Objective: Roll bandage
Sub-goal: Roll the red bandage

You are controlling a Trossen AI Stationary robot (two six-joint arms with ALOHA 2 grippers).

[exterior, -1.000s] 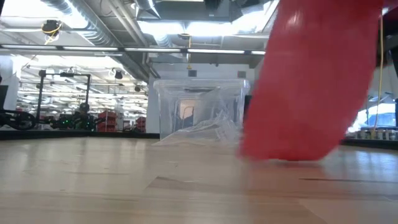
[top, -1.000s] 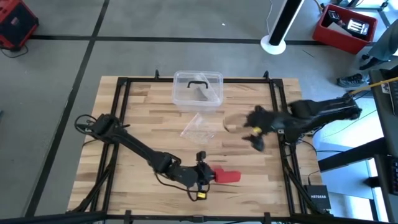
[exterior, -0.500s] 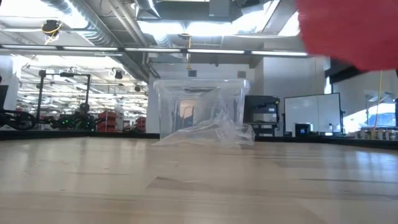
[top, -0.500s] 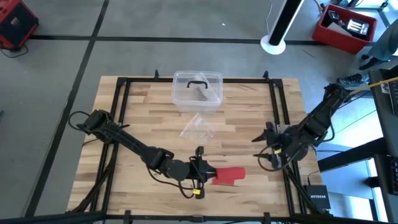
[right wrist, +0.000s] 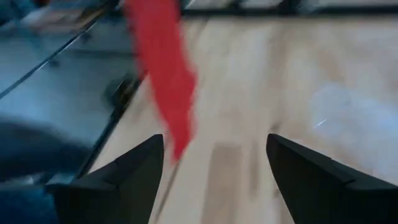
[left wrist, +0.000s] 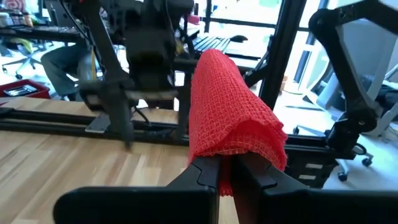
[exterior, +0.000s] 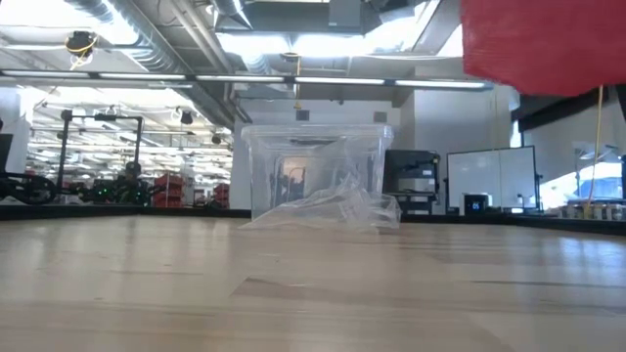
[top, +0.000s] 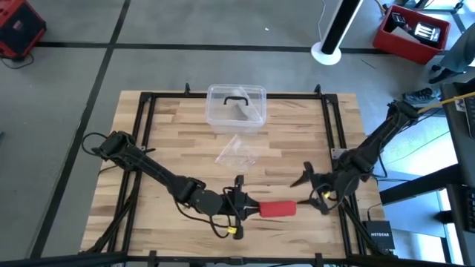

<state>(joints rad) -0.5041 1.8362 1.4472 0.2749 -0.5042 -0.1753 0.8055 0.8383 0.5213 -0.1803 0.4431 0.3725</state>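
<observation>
Right now the bandage [top: 277,209] is held off the tabletop [top: 178,141] near its front edge, between the two arms, one end pinched in the left end effector [top: 245,208], whose fingers are closed tight on the fabric. In the left wrist view the red mesh [left wrist: 230,118] folds over loosely beyond the fingertips, so only a narrow margin seems to be gripped. The likeliest trouble, as I judge it, is slippage: a tug from the other side could pull the cloth free of that small pinch, or the slack fold could bunch and make an uneven roll. The right end effector [top: 315,188] stands wide open and holding nothing, just beside the free end; closing off-centre it might miss the hanging tip or catch only one layer.

Seen from above, the strip's long axis runs across the tabletop, left to right, its free end pointing toward the right arm. A clear plastic box [top: 236,108] and a crumpled clear bag [top: 237,153] sit close together, farther back.
</observation>
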